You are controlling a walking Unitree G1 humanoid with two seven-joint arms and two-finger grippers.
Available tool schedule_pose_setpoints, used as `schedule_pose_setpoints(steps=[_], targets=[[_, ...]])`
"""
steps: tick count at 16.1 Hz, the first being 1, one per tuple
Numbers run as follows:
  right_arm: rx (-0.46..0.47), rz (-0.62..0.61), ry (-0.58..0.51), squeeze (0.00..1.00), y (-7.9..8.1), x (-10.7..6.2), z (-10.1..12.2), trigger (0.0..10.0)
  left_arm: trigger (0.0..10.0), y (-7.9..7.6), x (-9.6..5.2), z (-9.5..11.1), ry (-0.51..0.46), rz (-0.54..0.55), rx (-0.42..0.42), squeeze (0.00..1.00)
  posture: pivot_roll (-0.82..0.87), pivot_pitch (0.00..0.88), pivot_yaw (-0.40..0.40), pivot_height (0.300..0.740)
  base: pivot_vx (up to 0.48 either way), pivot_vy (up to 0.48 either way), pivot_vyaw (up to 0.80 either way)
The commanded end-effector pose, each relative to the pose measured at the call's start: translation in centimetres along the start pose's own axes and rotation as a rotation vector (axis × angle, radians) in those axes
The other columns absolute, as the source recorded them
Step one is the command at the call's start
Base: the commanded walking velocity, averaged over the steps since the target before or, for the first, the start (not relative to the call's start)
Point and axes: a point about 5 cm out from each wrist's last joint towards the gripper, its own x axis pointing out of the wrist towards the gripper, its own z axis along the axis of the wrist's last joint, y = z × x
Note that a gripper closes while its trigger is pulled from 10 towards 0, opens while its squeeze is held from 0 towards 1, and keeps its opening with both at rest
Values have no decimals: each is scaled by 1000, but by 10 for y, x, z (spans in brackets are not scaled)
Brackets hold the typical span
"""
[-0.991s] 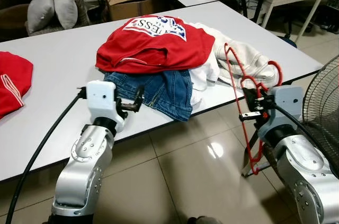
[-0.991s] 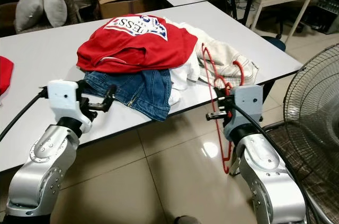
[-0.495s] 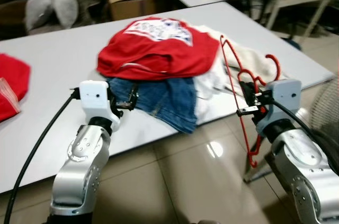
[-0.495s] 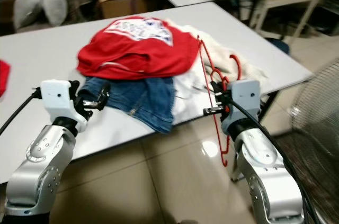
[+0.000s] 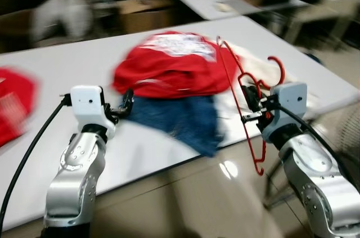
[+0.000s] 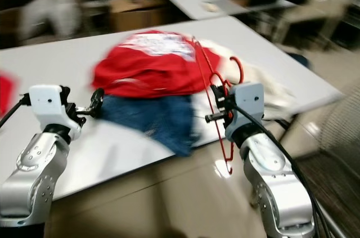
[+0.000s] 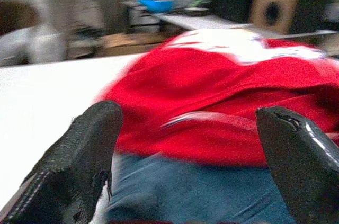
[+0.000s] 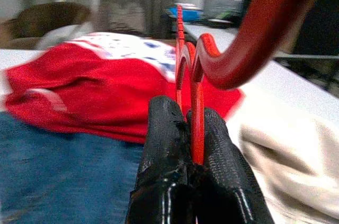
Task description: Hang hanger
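Lifted higher than a second ago, the red hanger point(image 5: 251, 98) stays clamped in the right gripper point(image 8: 193, 128) beside the table point(image 5: 45, 137) edge, its hook above the wrist, while the left gripper point(image 7: 190, 155), fingers apart, hovers before the red shirt point(image 5: 169, 66) and jeans point(image 5: 185, 120).

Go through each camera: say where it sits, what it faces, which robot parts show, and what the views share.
Left eye view: on the head, looking down at the white table; both silver arms show, right gripper gripping the red hanger.
Right eye view: the same scene from the other eye.
Left wrist view: looks along the left gripper, jaws apart, at the red shirt over blue jeans.
Right wrist view: looks along closed jaws pinching the hanger.
Shared: the clothes pile.
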Motion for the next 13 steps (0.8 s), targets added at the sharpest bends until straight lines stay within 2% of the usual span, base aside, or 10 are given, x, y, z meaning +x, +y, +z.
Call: schedule_pose_setpoints(steps=[1,7,10,11,13], targets=[[-1,-9,9,0,-5,-1,-2,10000,10000,-9,3,0,1,-31,-3,0,-193,0,45,740,337,0,-550],[-44,15,-5,0,-7,0,-1,10000,10000,-8,6,-1,9,-44,18,0,-200,0,69,740,340,0,0],[-55,38,-11,0,-6,-1,-1,10000,10000,-3,7,-2,16,-34,43,0,-213,0,77,740,342,0,0],[-57,54,-9,0,-3,-2,-1,10000,10000,2,8,-3,13,-22,47,0,-220,0,82,740,0,0,0],[-38,64,-18,0,1,-2,0,10000,10000,9,8,-3,18,-75,98,0,-216,0,80,740,0,0,0]])
